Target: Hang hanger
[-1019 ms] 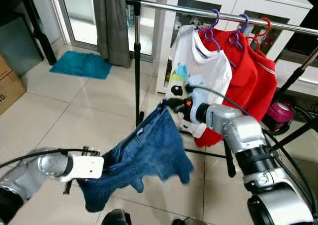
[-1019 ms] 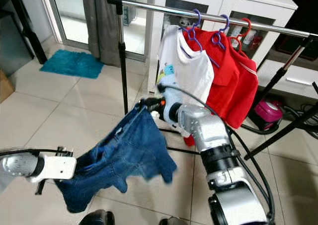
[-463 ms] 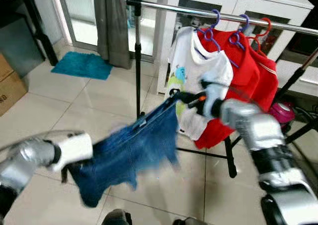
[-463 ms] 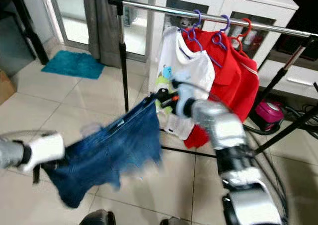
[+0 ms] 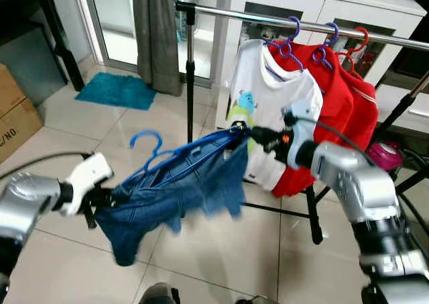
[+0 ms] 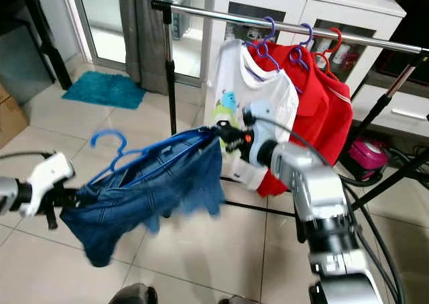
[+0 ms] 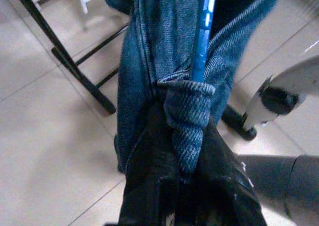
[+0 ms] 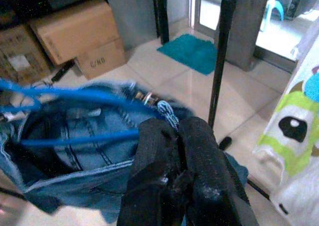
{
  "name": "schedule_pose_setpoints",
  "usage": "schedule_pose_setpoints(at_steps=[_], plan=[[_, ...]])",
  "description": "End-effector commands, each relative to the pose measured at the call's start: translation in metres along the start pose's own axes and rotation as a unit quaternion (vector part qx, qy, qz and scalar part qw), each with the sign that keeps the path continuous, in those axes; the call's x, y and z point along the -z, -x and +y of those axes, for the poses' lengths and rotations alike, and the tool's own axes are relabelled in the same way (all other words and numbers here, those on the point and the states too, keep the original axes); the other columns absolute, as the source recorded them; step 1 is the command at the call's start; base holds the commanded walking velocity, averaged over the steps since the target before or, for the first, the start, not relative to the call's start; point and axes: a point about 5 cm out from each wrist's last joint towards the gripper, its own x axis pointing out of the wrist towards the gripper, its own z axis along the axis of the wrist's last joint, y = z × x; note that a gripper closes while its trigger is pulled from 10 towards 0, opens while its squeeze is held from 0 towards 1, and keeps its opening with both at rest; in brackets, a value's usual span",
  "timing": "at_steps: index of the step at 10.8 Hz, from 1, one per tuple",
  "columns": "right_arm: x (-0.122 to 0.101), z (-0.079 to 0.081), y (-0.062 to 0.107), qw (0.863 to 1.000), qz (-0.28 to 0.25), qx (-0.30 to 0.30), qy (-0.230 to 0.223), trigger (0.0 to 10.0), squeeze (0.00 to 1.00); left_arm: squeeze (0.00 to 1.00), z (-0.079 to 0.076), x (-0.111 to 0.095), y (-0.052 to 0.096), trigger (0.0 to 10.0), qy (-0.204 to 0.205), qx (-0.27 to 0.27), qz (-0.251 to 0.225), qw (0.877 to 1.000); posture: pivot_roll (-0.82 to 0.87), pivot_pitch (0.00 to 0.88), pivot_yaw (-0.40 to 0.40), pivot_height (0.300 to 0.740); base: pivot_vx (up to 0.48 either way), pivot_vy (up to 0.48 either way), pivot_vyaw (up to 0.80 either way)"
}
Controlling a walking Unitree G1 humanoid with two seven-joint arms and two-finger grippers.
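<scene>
You have the blue hanger [image 5: 175, 158] with denim shorts [image 5: 171, 196] stretched between both grippers, low and in front of the garment rail [image 5: 301, 23]. Left gripper [image 5: 100, 198] pinches one waistband end; right gripper [image 5: 249, 135] is clamped on the other end.

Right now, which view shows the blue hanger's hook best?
Left eye view: the blue hanger shows whole, hook up and free above the denim shorts, stretched between the left gripper and right gripper. Right eye view shows much the same. The wrist views show only its bars, no hook.
</scene>
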Motion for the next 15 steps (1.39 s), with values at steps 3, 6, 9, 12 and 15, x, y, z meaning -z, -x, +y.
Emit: schedule_pose_setpoints(at_steps=[3, 6, 9, 12, 15], plan=[[0.017, 0.024, -0.012, 0.997, 0.003, 0.028, 0.066, 0.0, 0.0, 0.0, 0.01, -0.041, 0.018, 0.0, 0.004, 0.02, -0.075, 0.997, 0.05, 0.0, -0.011, 0.74, 0.0, 0.0, 0.0], [-0.021, 0.01, -0.017, 0.992, -0.068, 0.072, 0.075, 0.0, 0.0, 0.0, 0.007, -0.011, 0.006, 0.0, 0.011, 0.036, 0.08, 0.996, 0.05, 0.0, 0.014, 0.74, 0.0, 0.0, 0.0], [-0.036, -0.005, -0.014, 0.989, -0.068, 0.085, 0.097, 0.0, 0.0, 0.0, 0.014, 0.013, -0.005, 0.0, 0.036, -0.029, 0.149, 0.988, 0.05, 0.0, 0.005, 0.74, 0.0, 0.0, 0.0], [-0.01, 0.007, -0.013, 0.994, -0.02, 0.046, 0.098, 0.0, 0.0, 0.0, 0.028, -0.026, -0.006, 0.0, 0.074, -0.064, 0.019, 0.995, 0.05, 0.0, -0.006, 0.74, 0.0, 0.0, 0.0], [0.041, 0.033, -0.022, 0.993, 0.048, 0.017, 0.102, 0.0, 0.0, 0.0, 0.036, -0.066, 0.002, 0.0, 0.089, -0.043, -0.094, 0.991, 0.04, 0.0, 0.002, 0.74, 0.0, 0.0, 0.0]])
